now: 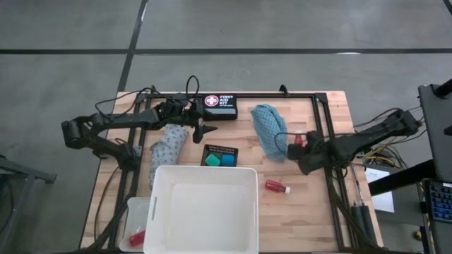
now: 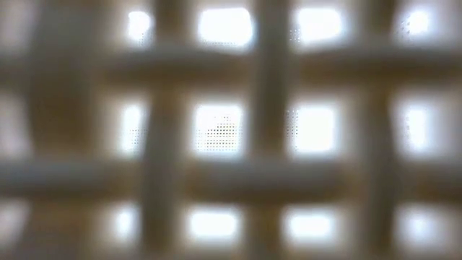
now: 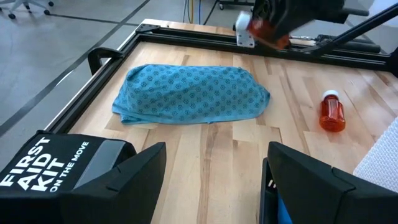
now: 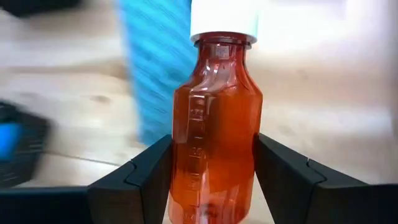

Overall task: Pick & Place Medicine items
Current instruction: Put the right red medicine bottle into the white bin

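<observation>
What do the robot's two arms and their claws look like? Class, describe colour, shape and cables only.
Both arms are dark, slim and jointed, with black cables looping along them. The left claw has two broad, black, angular fingers with flat inner faces. The right claw has the same matte black, wedge-shaped fingers with stepped edges. No markings are visible on either.

The cloth (image 3: pixel 193 93) by the frame is teal with a small dark repeating print; the other cloth (image 1: pixel 167 146) is pale grey, speckled. Both bottles, one held (image 4: pixel 214 134) and one lying (image 3: pixel 333 112), are translucent red with white caps. The first aid kit (image 1: pixel 219 107) is black with white lettering, the table (image 1: pixel 311 212) light wood
</observation>
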